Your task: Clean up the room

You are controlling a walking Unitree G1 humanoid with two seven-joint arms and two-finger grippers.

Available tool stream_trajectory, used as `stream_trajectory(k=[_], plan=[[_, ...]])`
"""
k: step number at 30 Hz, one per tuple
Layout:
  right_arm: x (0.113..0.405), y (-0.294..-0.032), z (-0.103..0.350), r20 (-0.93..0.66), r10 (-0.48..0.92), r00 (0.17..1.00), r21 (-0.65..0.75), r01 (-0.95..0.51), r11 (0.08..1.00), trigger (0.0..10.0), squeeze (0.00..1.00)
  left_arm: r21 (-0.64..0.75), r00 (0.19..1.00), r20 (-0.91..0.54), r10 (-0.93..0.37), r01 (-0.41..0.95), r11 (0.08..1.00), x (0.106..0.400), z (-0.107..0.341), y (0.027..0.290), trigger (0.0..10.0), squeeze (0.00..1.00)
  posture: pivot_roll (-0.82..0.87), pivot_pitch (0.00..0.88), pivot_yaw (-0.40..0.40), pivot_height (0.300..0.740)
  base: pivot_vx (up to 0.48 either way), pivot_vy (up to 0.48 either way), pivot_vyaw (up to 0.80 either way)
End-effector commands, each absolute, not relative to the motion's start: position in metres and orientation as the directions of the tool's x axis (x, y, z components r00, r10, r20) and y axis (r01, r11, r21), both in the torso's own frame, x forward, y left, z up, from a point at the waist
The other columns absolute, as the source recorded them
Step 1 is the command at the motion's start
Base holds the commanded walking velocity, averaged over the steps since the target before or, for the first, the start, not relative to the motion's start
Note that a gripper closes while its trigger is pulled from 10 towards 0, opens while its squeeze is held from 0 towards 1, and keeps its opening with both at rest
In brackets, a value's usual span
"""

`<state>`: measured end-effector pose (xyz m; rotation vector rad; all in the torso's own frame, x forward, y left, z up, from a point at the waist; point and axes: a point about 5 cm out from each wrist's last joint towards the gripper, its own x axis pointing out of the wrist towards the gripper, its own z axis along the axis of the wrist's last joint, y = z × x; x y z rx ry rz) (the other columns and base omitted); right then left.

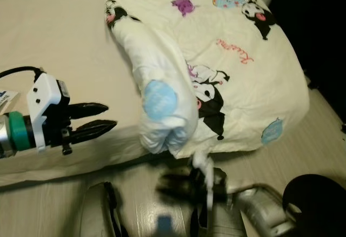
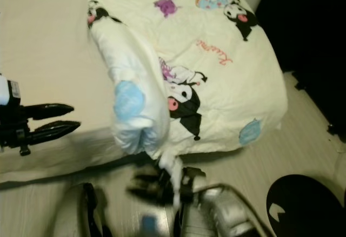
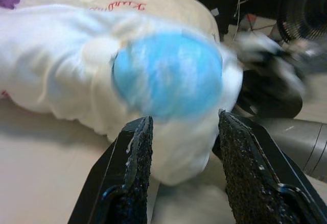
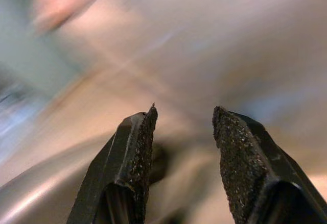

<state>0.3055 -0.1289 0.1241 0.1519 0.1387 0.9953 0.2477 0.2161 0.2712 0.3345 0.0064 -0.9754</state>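
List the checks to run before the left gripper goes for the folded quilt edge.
1. Left gripper open: ok, fingers apart.
2. Left gripper aimed at quilt: ok, the blue patch sits just beyond its fingertips.
3. Quilt touched: not ok, a gap remains.
4. Right gripper out of the way: ok, in front of the bed's edge, open and empty.
5. Picture steady: not ok, right wrist view is blurred.
6. Mattress beside fold: ok, bare.

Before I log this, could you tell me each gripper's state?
Left gripper: open, empty, beside the cream cartoon-print quilt.
Right gripper: open, empty.
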Motion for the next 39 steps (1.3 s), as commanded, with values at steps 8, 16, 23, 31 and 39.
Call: stream_trajectory(k=[8, 16, 23, 31, 39], plan=[[0.332, -0.192, 0.157, 0.099, 0.491, 0.865, 0.288, -0.497, 0.818, 10.0, 0.00, 0.293, 0.578, -0.074, -0.813, 0.792, 0.536, 0.261, 0.268, 0.202, 10.0, 0.00, 0.03, 0.225, 0.025, 0.520, 0.000, 0.000, 0.00], [0.317, -0.162, 0.125, 0.029, 0.483, 0.875, 0.356, -0.460, 0.813, 10.0, 0.00, 0.309, 0.520, 0.215, -0.826, 0.767, 0.563, 0.286, 0.323, 0.191, 10.0, 0.00, 0.01, 0.214, 0.028, 0.520, 0.000, 0.000, 0.00], [0.237, -0.090, 0.100, -0.070, 0.899, 0.432, 0.427, -0.801, 0.419, 10.0, 0.00, 0.317, 0.544, 0.167, -0.822, 0.760, 0.567, 0.323, 0.307, 0.175, 10.0, 0.00, -0.01, 0.210, 0.027, 0.520, 0.000, 0.000, 0.00], [0.227, -0.105, 0.111, -0.109, 0.921, 0.373, 0.387, -0.838, 0.385, 10.0, 0.00, 0.282, 0.569, -0.021, -0.822, 0.792, 0.541, 0.356, 0.256, 0.156, 10.0, 0.00, -0.04, 0.214, 0.023, 0.520, 0.000, 0.000, 0.00], [0.309, -0.183, 0.148, 0.016, 0.499, 0.867, 0.287, -0.482, 0.828, 10.0, 0.00, 0.293, 0.642, -0.230, -0.731, 0.763, 0.577, 0.376, 0.197, 0.153, 10.0, 0.00, -0.08, 0.221, 0.038, 0.520, 0.000, 0.000, 0.00]])
